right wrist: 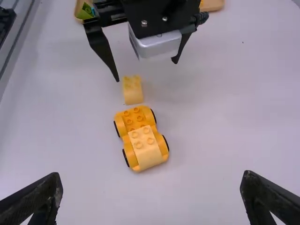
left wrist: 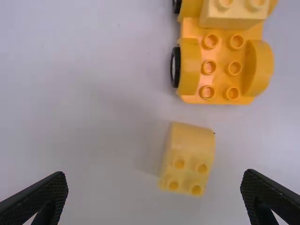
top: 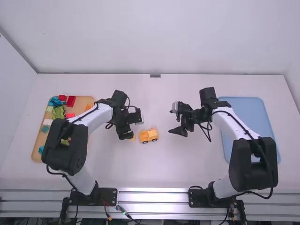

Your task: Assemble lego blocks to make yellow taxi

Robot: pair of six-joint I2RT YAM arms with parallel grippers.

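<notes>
One block [left wrist: 188, 157] lies beneath my open left hand [left wrist: 154, 175], evidently for gripping; my open right hand [right wrist: 152, 175] faces the car [top: 149, 136].

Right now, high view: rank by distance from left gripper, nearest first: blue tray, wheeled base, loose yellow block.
From the left gripper:
1. Loose yellow block: right by the fingers.
2. Wheeled base: just beyond the block, toward table centre.
3. Blue tray: far right side.

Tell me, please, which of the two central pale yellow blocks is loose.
The block nearer the left gripper; it lies on the table, the other on the wheeled base.
</notes>
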